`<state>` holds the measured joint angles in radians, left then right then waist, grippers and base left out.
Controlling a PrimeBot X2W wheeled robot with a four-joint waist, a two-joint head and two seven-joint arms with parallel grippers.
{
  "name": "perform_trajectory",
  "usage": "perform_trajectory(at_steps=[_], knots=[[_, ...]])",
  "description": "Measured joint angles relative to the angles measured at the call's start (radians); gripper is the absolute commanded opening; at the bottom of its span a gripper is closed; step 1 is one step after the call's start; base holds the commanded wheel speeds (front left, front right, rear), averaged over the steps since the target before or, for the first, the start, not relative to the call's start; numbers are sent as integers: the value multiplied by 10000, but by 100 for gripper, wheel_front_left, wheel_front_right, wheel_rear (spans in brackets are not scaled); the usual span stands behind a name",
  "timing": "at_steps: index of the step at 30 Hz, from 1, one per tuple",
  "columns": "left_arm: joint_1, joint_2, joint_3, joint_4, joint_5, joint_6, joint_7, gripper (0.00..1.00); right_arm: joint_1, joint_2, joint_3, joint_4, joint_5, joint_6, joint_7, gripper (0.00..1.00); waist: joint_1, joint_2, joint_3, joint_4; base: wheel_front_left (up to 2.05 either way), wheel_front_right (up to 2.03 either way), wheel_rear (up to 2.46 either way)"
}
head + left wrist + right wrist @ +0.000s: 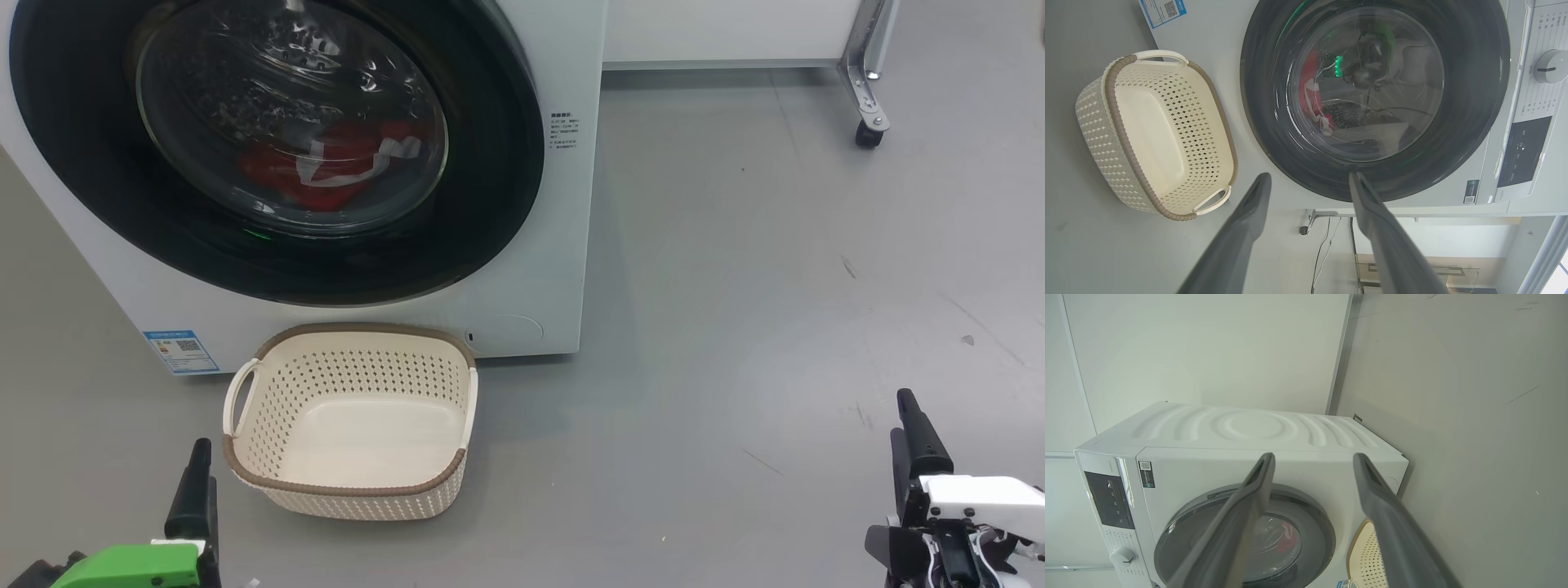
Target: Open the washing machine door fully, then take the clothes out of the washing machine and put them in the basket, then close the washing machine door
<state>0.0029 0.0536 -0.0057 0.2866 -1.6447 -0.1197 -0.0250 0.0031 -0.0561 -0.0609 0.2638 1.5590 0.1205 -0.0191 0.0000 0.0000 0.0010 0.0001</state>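
**Door shut, red shirt in the drum, both jaws apart and holding nothing**

Head view, left to right:

- The left jaws are sitting at the lower left corner on a green housing. One dark finger (196,482) is pointing up just left of the basket (367,505), not touching it. The left wrist view is showing these jaws standing wide apart with nothing between them, aiming at the washer front between basket and door.
- A blue sticker (180,350) is sitting low on the washer (555,245), just left of the basket.
- The basket is standing upright on the floor (735,343) with its bare cream bottom showing. It's sitting right in front of the washer, below the door. Can't tell if the back rim is touching the panel.
- The door (482,204) is sitting shut, with its black rim flush on the white front.
- The red shirt (326,171) is lying low in the drum behind the glass, with a white stripe showing across it.
- A metal leg with a caster (867,98) is standing at the upper right, well apart from the washer.
- The right jaws are sitting at the lower right on a white housing. One dark finger (918,433) is pointing up over bare floor, well apart from washer and basket. The right wrist view is showing these jaws spread wide and gripping nothing, aiming at the washer's upper front edge.
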Motion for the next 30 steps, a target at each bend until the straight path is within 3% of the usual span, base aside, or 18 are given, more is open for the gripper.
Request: perform_trajectory(at_steps=[14, 30], knots=[[-79, -31, 293, -619, 786, 0, -395, 100, -33, 23, -29, -882, -1467, 0, -372, 100, 0, 0, -70, 8, 0, 0, 0], [-179, -48, 349, -1319, 3530, -2, -832, 100, -32, 69, 383, -1728, -3666, -213, -848, 100, 0, 0, -95, 6, 0, 0, 0]])
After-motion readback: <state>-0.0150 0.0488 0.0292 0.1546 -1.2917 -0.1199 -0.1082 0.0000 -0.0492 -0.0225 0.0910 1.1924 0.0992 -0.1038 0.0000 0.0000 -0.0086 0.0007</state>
